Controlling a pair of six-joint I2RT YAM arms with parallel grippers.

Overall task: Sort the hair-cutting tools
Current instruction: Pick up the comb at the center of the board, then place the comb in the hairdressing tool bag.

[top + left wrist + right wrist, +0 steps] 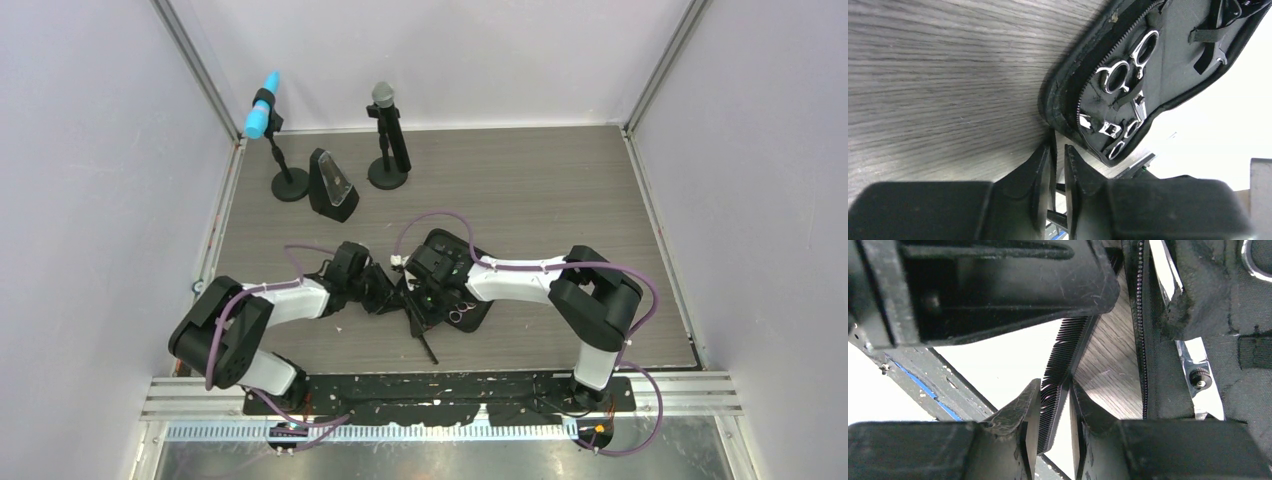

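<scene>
Right gripper [1055, 386] pinches long black toothed comb [1068, 345]; ahead, left gripper [1058, 147] nearly pressed together around it, hold unclear; confirm before releasing.

both arms are reaching low toward the middle with elbows bent, the left arm [290, 300] stretching rightward and the right arm [520, 280] stretching leftward, so their wrists are almost meeting. the left pincer [1058, 165] is pinching the thin edge of a comb [1063, 355], jaws nearly together. the right pincer [1055, 405] is clamping the same comb by its toothed side, jaws narrow, with the left pincer's body sitting close in front of it.
</scene>
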